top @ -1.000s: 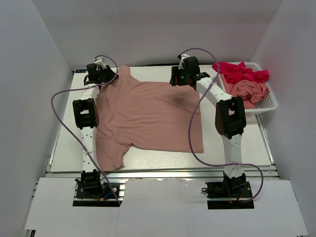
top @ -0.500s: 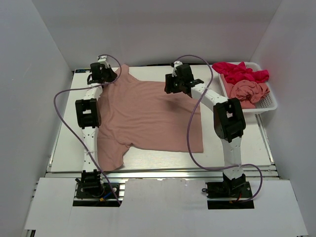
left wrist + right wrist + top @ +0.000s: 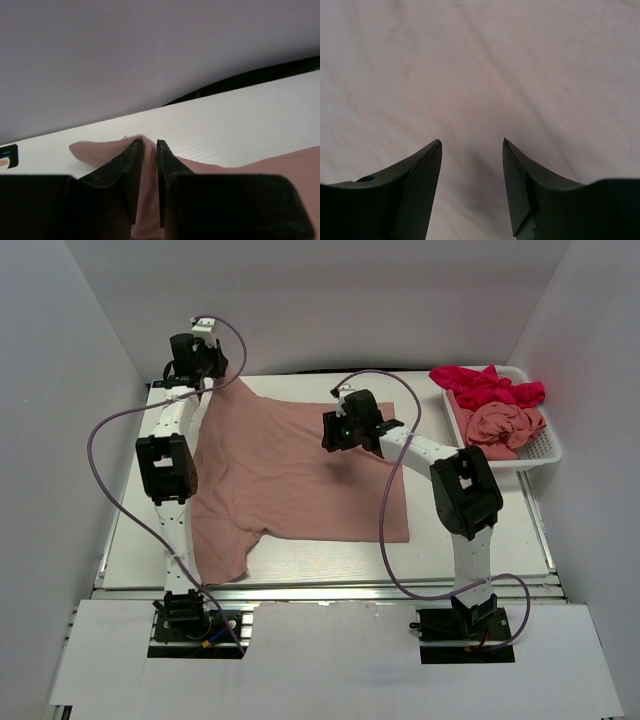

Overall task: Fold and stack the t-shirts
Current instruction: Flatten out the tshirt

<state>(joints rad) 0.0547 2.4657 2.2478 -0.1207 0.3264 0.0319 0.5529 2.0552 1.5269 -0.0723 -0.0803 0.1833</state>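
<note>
**A:** What is shown from the top external camera?

**B:** A salmon-pink t-shirt (image 3: 300,470) is spread flat over the middle of the table (image 3: 135,525), with one sleeve lying toward the near left. Its far-left corner is drawn up to the left gripper (image 3: 203,375) at the far left of the table. The right gripper (image 3: 332,435) is held over the far middle part of the same shirt. At the far right, a white basket (image 3: 548,445) is filled with a magenta t-shirt (image 3: 485,385) and a crumpled salmon t-shirt (image 3: 505,425).

**A:** And what is seen from the left wrist?

**B:** The dark fingers (image 3: 127,165) are seen nearly together, and a fold of the pink cloth (image 3: 100,150) is pinched in the narrow slit between them. So the left pincer is clenched on the spread shirt's edge. White table surface is seen beyond it.

**A:** What is seen from the right wrist?

**B:** Two fingers (image 3: 420,170) are set well apart and nothing is caught between them, so this pincer is released. The view is filled with smooth pink fabric (image 3: 470,60), faintly creased. The tips are held clear above the cloth.
</note>
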